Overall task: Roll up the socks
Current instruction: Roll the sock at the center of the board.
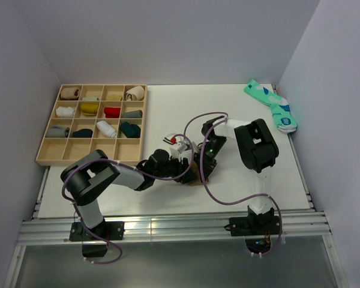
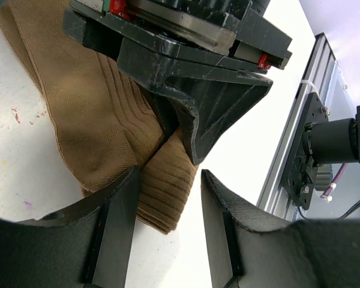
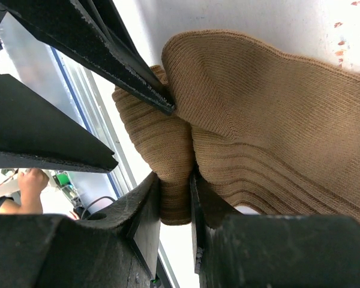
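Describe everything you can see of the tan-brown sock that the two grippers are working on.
The tan-brown sock is soft, finely ribbed knit. It lies on the white table, and its end is doubled over into a thick fold. The right gripper is shut on that fold, and the left gripper stands open astride the same end.
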